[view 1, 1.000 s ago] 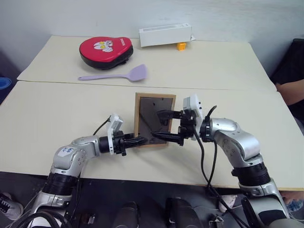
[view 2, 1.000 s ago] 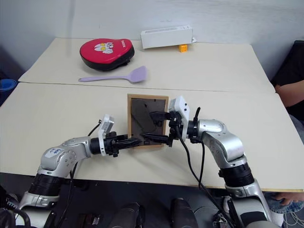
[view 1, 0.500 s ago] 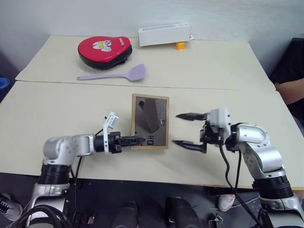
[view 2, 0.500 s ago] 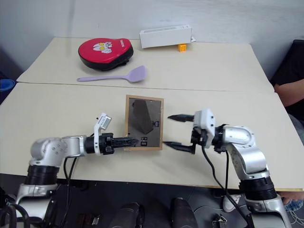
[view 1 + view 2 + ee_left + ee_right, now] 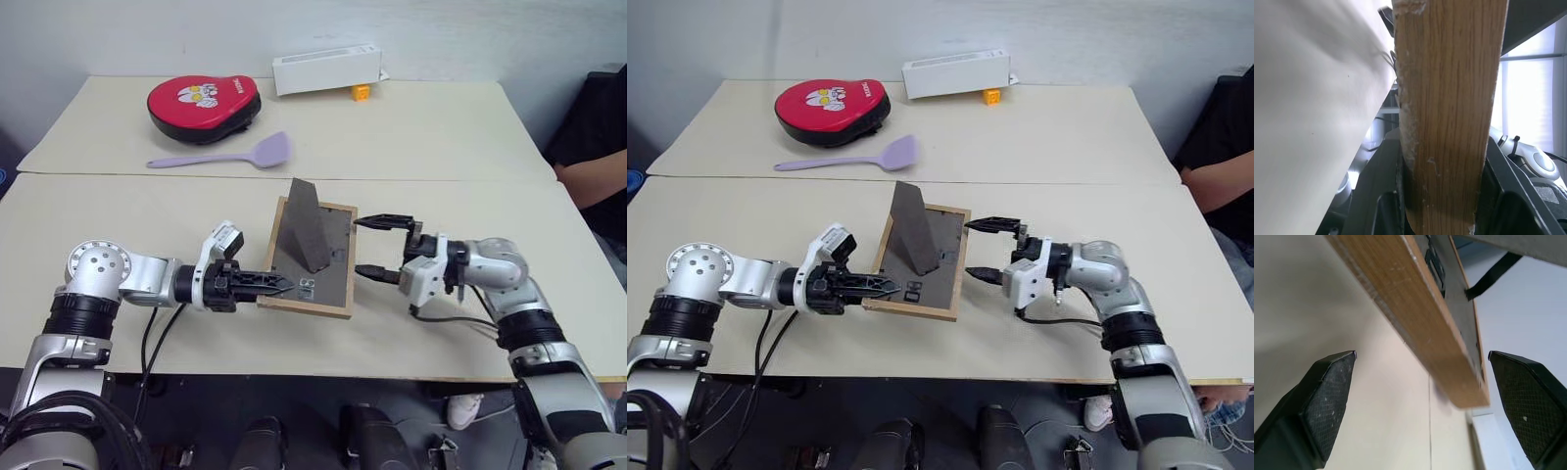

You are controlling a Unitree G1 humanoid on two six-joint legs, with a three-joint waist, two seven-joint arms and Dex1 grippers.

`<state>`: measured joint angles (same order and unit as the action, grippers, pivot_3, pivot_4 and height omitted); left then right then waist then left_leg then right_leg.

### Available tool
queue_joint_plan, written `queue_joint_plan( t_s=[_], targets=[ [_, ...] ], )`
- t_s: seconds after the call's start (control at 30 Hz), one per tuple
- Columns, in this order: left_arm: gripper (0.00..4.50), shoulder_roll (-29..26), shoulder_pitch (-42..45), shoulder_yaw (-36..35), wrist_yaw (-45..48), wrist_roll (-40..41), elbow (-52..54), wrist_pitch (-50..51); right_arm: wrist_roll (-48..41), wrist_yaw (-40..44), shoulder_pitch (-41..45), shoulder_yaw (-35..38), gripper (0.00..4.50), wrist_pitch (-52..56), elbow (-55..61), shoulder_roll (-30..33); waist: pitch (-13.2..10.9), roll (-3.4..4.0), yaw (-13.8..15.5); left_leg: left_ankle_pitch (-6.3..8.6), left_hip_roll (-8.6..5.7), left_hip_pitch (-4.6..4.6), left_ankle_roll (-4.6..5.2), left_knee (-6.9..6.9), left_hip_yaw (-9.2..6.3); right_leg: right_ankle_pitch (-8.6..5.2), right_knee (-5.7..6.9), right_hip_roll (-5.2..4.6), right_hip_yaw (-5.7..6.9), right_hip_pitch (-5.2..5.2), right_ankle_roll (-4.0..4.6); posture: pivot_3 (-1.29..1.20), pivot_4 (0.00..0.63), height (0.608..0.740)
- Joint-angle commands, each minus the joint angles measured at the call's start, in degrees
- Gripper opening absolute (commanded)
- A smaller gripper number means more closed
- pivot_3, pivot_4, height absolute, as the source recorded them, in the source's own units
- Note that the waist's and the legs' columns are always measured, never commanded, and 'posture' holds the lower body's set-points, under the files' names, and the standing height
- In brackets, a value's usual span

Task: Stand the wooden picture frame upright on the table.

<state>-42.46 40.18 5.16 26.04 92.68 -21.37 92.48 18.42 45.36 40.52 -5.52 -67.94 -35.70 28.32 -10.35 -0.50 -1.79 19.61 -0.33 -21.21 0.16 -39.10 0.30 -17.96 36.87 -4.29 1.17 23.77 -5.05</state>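
Lying tilted, wooden picture frame (image 5: 312, 262) runs lengthwise away, stand seemingly up.

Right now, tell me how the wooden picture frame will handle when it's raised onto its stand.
The wooden picture frame looks rigid: held only at one edge by the left gripper, it stays flat. It probably tips easily, since its fold-out stand looks narrow. The right gripper waits open beside the opposite edge, so it could steady it.

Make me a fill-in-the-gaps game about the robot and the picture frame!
1. The frame is pinched at its edge by the ___ gripper.
2. The right gripper beside the frame is ___.
3. The frame's dark ___ side faces up, with its stand folded out.
4. The spatula is coloured ___.

Missing words: left; open; back; purple
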Motion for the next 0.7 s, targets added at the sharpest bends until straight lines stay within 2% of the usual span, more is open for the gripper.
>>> queue_joint_plan(
  t_s=[0.03, 0.1, 0.13, 0.27, 0.3, 0.37, 0.43, 0.47, 0.5, 0.53, 0.63, 0.7],
  targets=[
    [1.26, -0.9, 1.4, 0.0, -3.8, 6.9, -0.3, 0.0, 5.4, -8.4, 1.4, -0.4, 4.09, -1.8, -0.5, -0.4, 0.0, 0.00, 0.0, 0.00, 0.00, 0.00, 0.00, -0.01, 0.00, 0.00, 0.00, 0.00, 0.00, 0.00, 0.00, 0.00, 0.150, 0.740],
    [1.26, -1.6, 1.3, 0.4, -5.8, 9.4, -0.1, 0.0, 6.8, -12.7, 1.7, -0.2, 3.60, -1.0, -0.6, -0.9, 0.0, 0.00, 0.0, 0.00, -0.01, 0.00, 0.00, -0.02, 0.00, 0.00, 0.01, 0.00, 0.00, -0.01, 0.00, 0.00, 0.150, 0.740],
    [1.26, -2.1, 0.8, 0.4, -6.9, 11.1, 0.0, -0.1, 7.2, -14.1, 1.7, -0.6, 3.10, -0.5, -1.2, -0.7, 0.0, 0.00, 0.0, -0.01, -0.01, 0.00, 0.00, -0.03, 0.00, 0.00, 0.01, 0.01, 0.00, -0.01, 0.00, 0.00, 0.150, 0.740],
    [1.26, -3.2, -0.9, 0.3, -12.2, 16.3, 1.9, -3.9, 11.0, -19.8, 1.9, -1.6, 1.89, -0.9, -1.8, 0.5, 0.0, 0.01, 0.0, -0.01, -0.02, 0.01, -0.01, -0.03, 0.00, 0.00, 0.02, 0.01, -0.02, -0.01, 0.00, 0.00, 0.150, 0.740],
    [1.26, -2.8, -1.5, -0.5, -13.4, 16.8, 3.5, -5.7, 11.1, -20.7, 2.1, -1.9, 1.72, -0.9, -2.0, 0.6, 0.0, 0.00, 0.0, -0.01, -0.03, 0.01, -0.01, -0.03, 0.01, 0.00, 0.02, 0.01, -0.03, -0.01, 0.00, 0.00, 0.150, 0.740],
    [1.26, -1.7, -2.7, -2.0, -17.0, 17.9, 6.6, -9.7, 10.9, -22.1, 2.4, -2.7, 1.72, -0.8, -2.2, 0.8, 0.0, 0.00, 0.1, -0.01, -0.02, 0.02, -0.01, -0.03, 0.00, 0.00, 0.01, 0.01, -0.02, -0.01, 0.00, 0.00, 0.150, 0.740],
    [1.98, -2.6, -2.9, -0.9, -17.5, 19.8, 8.4, -9.3, 10.3, -22.8, 2.7, -3.5, 1.72, -0.5, -2.6, 0.9, 0.0, -0.01, 0.1, -0.01, -0.02, 0.01, 0.00, -0.05, 0.00, 0.00, 0.01, 0.00, -0.02, -0.02, 0.00, 0.00, 0.150, 0.740],
    [2.20, -3.0, -2.8, -0.6, -17.0, 20.3, 8.3, -8.5, 10.5, -23.6, 2.8, -3.7, 1.68, -1.0, -2.6, 1.1, 0.0, -0.02, 0.0, -0.01, -0.01, 0.01, -0.01, -0.06, -0.01, 0.00, 0.00, 0.01, -0.01, -0.03, 0.00, 0.00, 0.150, 0.740],
    [2.51, -3.5, -2.8, -0.6, -17.2, 20.3, 8.8, -8.6, 10.3, -23.9, 2.9, -4.1, 1.47, -1.0, -2.8, 1.2, 0.0, -0.01, 0.0, -0.01, -0.01, 0.01, -0.01, -0.07, 0.00, 0.00, 0.00, 0.00, -0.02, -0.03, 0.00, 0.00, 0.150, 0.740],
    [2.81, -3.9, -3.0, -0.8, -18.0, 20.3, 9.2, -9.2, 10.2, -24.3, 3.0, -4.4, 1.32, -1.0, -2.8, 1.3, 0.0, -0.01, -0.1, -0.02, -0.02, 0.01, -0.01, -0.05, 0.01, 0.00, 0.01, 0.01, -0.03, -0.02, 0.00, 0.00, 0.150, 0.740],
    [3.74, -6.8, -3.5, -3.7, -19.9, 19.0, 7.4, -12.0, 9.4, -25.3, 2.8, -5.2, 1.27, -1.3, -2.5, 1.8, 0.0, -0.01, -0.3, -0.02, -0.01, 0.03, -0.02, -0.02, 0.01, 0.00, 0.01, 0.03, -0.03, -0.02, 0.00, 0.00, 0.150, 0.740],
    [3.75, -9.7, -4.6, -7.4, -17.2, 13.6, 7.2, -13.6, 7.6, -25.1, 2.4, -5.4, 1.27, -0.8, -2.4, 2.1, 0.0, -0.01, -0.5, -0.03, 0.02, 0.03, -0.04, -0.01, 0.01, -0.01, 0.00, 0.07, -0.03, -0.02, 0.01, 0.00, 0.150, 0.740]
  ],
)
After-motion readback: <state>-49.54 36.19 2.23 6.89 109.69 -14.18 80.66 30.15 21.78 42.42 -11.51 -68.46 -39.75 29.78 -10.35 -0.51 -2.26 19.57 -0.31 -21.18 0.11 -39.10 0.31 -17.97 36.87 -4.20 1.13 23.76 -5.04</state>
